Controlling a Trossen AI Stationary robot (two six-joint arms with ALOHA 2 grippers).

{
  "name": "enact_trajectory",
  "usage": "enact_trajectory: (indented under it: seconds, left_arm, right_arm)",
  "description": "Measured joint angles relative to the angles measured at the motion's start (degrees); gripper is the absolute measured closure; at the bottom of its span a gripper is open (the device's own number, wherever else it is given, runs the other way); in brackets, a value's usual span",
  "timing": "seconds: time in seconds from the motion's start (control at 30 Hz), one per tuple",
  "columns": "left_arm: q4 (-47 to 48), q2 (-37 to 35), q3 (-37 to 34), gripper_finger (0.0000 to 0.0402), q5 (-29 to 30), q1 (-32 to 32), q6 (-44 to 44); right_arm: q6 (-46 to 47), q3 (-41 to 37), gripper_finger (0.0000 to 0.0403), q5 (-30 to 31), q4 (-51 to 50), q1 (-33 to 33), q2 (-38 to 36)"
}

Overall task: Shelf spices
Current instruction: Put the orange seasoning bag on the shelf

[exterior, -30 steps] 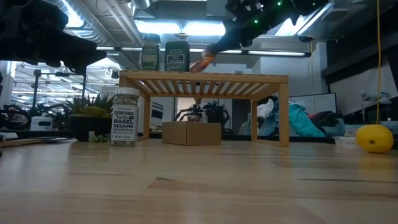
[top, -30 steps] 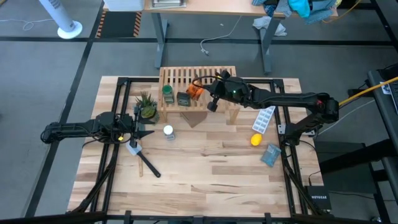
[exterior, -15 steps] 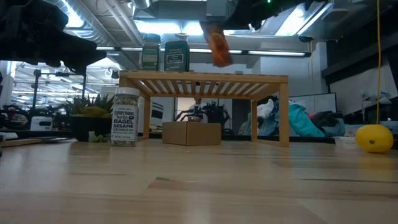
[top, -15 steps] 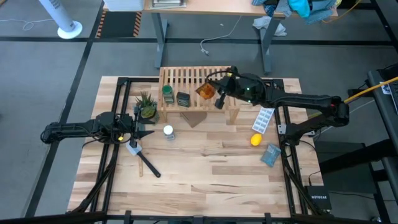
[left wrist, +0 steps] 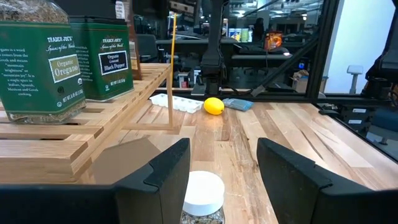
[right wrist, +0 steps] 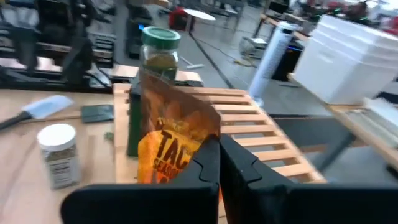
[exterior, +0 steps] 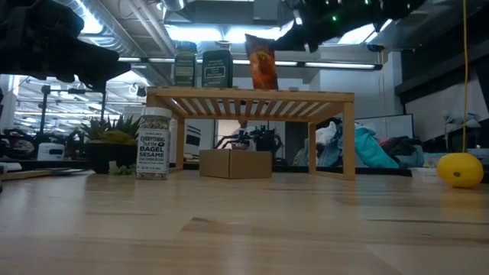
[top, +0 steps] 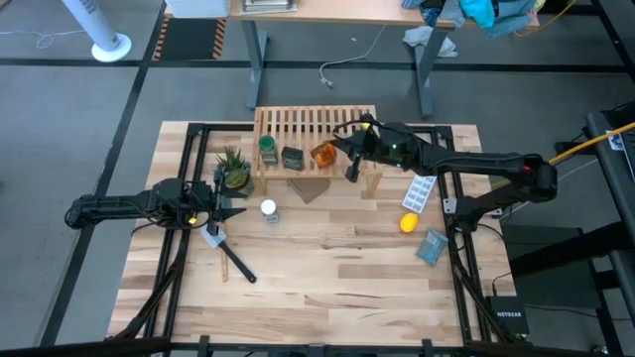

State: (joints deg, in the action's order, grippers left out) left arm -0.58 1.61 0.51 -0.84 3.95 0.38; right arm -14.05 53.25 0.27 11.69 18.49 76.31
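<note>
The right gripper [top: 347, 157] has its fingers clenched on the upright orange packet [exterior: 262, 63], standing it on the shelf [exterior: 252, 96] beside the tin [exterior: 217, 69] and oregano jar [exterior: 185, 67], near the shelf's front edge. Placing looks nearly done; next it should let go and lift away. The white-capped jar [top: 268, 208] waits on the bench before the left gripper [top: 230, 210], whose fingers are spread.

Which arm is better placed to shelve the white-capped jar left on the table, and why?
The left. Its hand is open right in front of the white-capped jar, while the right hand is over the shelf beside the orange packet.
</note>
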Motion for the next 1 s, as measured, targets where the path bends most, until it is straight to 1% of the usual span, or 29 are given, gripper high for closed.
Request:
enact_trajectory:
  seconds: [0.13, 0.27, 0.33, 0.5, 0.7, 1.0]
  left_arm:
    - [0.0, 0.0, 0.0, 0.0222, 0.0, 0.0, -0.1]
    - [0.0, 0.0, 0.0, 0.0222, 0.0, 0.0, -0.1]
    - [0.0, 0.0, 0.0, 0.0222, 0.0, 0.0, -0.1]
    - [0.0, 0.0, 0.0, 0.0222, 0.0, 0.0, -0.2]
    - [0.0, 0.0, 0.0, 0.0222, 0.0, 0.0, -0.2]
    - [0.0, 0.0, 0.0, 0.0222, 0.0, 0.0, -0.2]
  right_arm:
    - [1.9, -4.2, 0.0403, -5.5, 5.8, 2.9, -0.3]
    - [3.5, -7.7, 0.0403, -13.7, 11.5, 5.0, -0.3]
    - [3.7, -9.4, 0.0403, -16.2, 14.9, 5.3, -0.3]
    - [4.4, -10.6, 0.0403, -15.8, 19.4, 5.2, -0.3]
    - [7.7, -10.6, 0.0403, -11.8, 25.8, 5.2, -0.3]
    - [7.8, -10.6, 0.0403, -11.8, 24.6, 5.1, -0.3]
